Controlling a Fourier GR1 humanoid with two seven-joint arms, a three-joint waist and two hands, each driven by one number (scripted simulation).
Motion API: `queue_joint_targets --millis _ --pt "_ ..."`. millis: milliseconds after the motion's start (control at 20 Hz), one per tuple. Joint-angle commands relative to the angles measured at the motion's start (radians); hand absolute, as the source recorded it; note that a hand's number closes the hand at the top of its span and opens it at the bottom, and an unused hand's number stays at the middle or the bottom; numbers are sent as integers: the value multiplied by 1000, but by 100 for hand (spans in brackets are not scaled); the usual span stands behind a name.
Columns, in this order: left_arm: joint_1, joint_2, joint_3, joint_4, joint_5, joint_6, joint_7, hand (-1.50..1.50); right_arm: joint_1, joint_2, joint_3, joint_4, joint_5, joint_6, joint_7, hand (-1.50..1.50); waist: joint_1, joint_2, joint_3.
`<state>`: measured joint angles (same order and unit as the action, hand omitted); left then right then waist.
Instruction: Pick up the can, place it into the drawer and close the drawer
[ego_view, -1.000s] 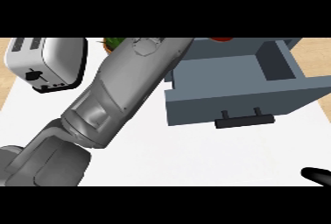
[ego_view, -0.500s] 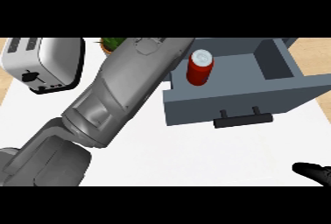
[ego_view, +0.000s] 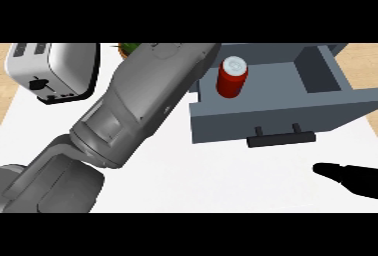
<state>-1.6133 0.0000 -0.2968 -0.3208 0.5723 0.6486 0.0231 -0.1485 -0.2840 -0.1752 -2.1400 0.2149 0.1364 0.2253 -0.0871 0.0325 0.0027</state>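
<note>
A red can (ego_view: 232, 77) with a pale lid stands upright inside the open grey-blue drawer (ego_view: 269, 117), near its left wall. The drawer's dark handle (ego_view: 280, 138) faces me. My left forearm (ego_view: 140, 105) runs from the lower left up to the view's top edge beside the drawer; its hand is cut off there and does not show. My right hand (ego_view: 351, 179) comes in low at the right edge, open with fingers straight and pointing left, holding nothing, below and right of the handle.
A silver toaster (ego_view: 52, 70) stands at the back left of the white counter (ego_view: 221, 180). Something green (ego_view: 127, 48) peeks out behind my left forearm at the top. The wooden floor shows past the counter's far corners.
The can, up at the top edge one second ago, now stands free in the drawer. My right hand has come further into view, up and to the left. The left forearm has barely moved.
</note>
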Motion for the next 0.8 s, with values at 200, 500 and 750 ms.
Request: queue_joint_targets --millis 200,500,750 --pt "-27 0 11 18 38 11 -37 -150 -117 -51 151 169 293 -37 -72 -150 32 -5 -1" --pt "14 0 7 62 9 -35 -91 -150 -189 -35 252 372 483 -117 -136 -150 65 -7 -1" --pt "-6 0 16 38 2 -43 -54 -150 -254 -25 285 604 606 -191 -189 -150 89 -19 -2"
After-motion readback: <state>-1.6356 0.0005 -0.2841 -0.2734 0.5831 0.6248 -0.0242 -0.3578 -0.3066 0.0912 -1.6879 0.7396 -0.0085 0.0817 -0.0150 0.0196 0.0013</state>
